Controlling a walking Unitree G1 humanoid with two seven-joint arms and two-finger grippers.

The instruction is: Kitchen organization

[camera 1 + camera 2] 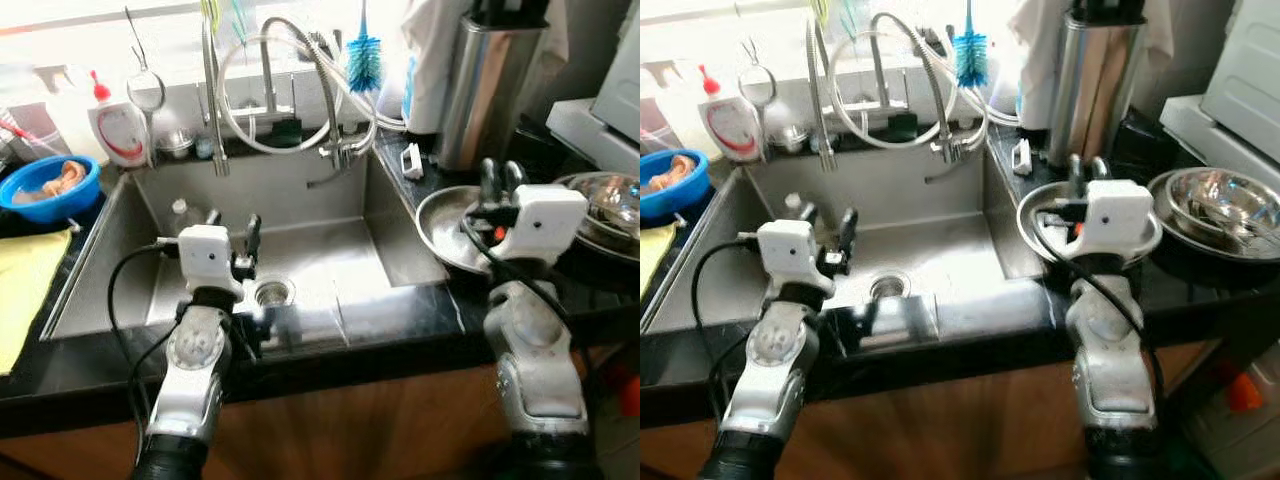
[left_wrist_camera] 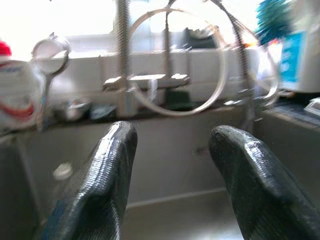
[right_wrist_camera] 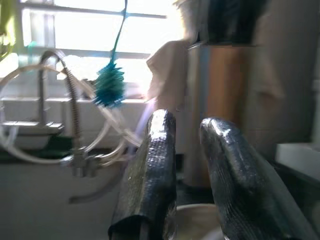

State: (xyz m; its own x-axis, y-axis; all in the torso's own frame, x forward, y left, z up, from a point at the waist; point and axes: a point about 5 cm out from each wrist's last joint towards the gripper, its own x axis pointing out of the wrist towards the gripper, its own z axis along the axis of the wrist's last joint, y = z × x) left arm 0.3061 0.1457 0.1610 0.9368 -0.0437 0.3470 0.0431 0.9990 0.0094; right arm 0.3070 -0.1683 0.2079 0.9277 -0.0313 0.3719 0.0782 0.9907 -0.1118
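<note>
**Operator:** While both arms are raised ahead of the robot, where does each gripper stand relative to the sink [image 1: 390, 232]?

**Technician:** The left gripper [image 1: 232, 228] hangs over the sink basin, to the left of the drain [image 1: 272, 293]. Its two black fingers [image 2: 102, 185] are spread apart with nothing between them; the left wrist view shows bare sink wall through the gap. The right gripper [image 1: 500, 180] is outside the sink, to its right, above the steel pan [image 1: 440, 228] that sits on the dark counter [image 1: 420, 340] just beside the sink's right rim. Its fingers [image 3: 152, 175] stand close together with a narrow gap and grasp nothing.

**Operator:** Which items lie around the sink?

**Technician:** Behind the sink, on its back ledge: the coiled-hose faucet [image 1: 290, 90], a dish soap bottle [image 1: 120, 125] at the left end, a small strainer [image 1: 146, 90] hanging next to it, and a blue bottle brush [image 1: 365, 60] hanging at the right end. Left of the sink: a blue bowl [image 1: 50, 185] with contents that cannot be identified, and a yellow cloth [image 1: 25, 290] nearer the robot. Right of the sink, beyond the pan: a tall steel canister [image 1: 490, 90] at the back and stacked steel bowls [image 1: 605, 210] furthest right. Inside the sink, a small clear bottle [image 1: 180, 215] stands near the left wall, just beside the left gripper.

**Operator:** Is either gripper touching anything?

**Technician:** Not the left. Nor the right, which is held clear above the pan.
</note>
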